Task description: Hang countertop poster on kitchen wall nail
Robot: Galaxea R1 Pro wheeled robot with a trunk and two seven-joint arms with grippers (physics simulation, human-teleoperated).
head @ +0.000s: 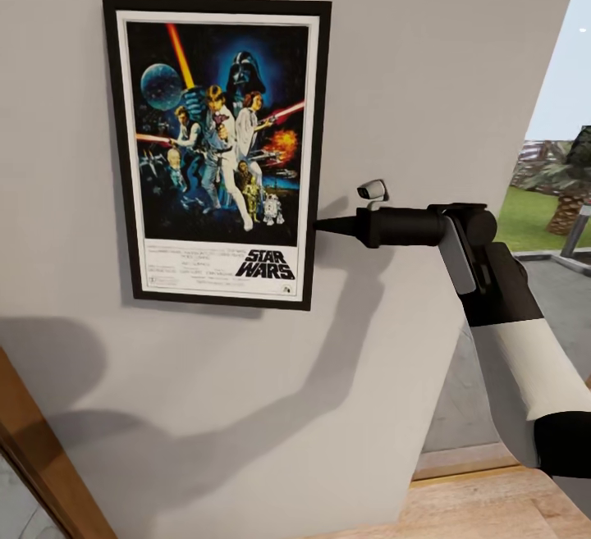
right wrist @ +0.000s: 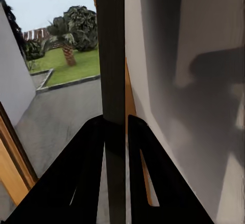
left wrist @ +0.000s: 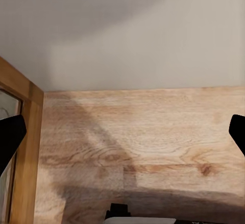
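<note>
Pale grey wall (head: pixel 394 47) backs the whole scene, and the poster (head: pixel 217 149) is held upright a little off it, high in front of the plain surface, with the wooden floor (left wrist: pixel 143 142) well below. No nail can be made out; if one carries the frame, it is hidden behind it.

Just beside the poster's right edge, low on that side, the right gripper (head: pixel 322 226) pinches the black frame. In the right wrist view the two dark fingers (right wrist: pixel 87 173) stand nearly closed, with the frame's thin edge (right wrist: pixel 112 55) running straight between them and touching both.

My judgement is that the hanging step is near its end, with only the last bit to the wall and the release left. The risk lies there: if the frame is not truly seated on a nail, letting go would drop it to the floor. A sideways pull while the fingers part could also tilt the poster or drag it off its support.

Away from the poster, the left gripper (left wrist: pixel 122 132) points at the floor near a wooden door frame (left wrist: pixel 23 147), its fingertips spread wide and holding nothing.
</note>
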